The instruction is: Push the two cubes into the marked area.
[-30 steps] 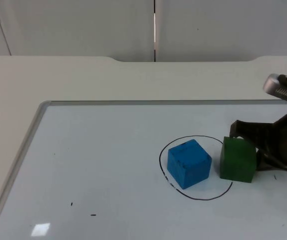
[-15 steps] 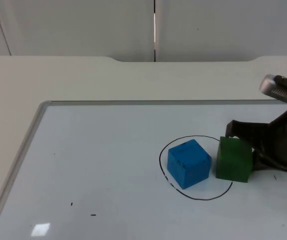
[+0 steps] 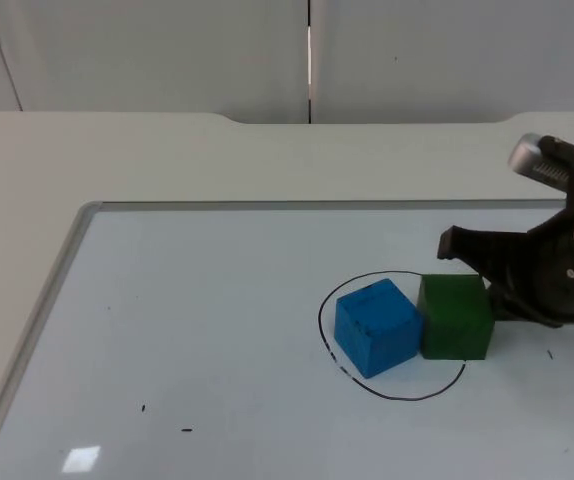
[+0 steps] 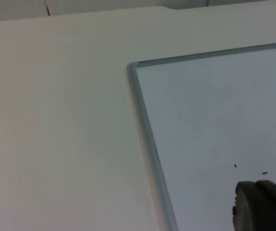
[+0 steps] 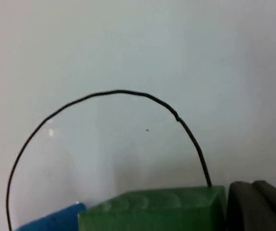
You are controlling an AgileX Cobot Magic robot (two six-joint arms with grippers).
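Pressing against the green cube (image 3: 454,317), the right gripper (image 3: 467,262) sits just to the right of it on the whiteboard (image 3: 197,330) lying on the bench (image 3: 117,160). Its fingers are closed, and they grasp nothing. Ahead of the fingers, the green cube touches the blue cube (image 3: 377,327), the blue one within the drawn circle (image 3: 332,352), the green one partly outside it. The left gripper (image 4: 260,207) waits above the whiteboard's corner, its fingers closed.
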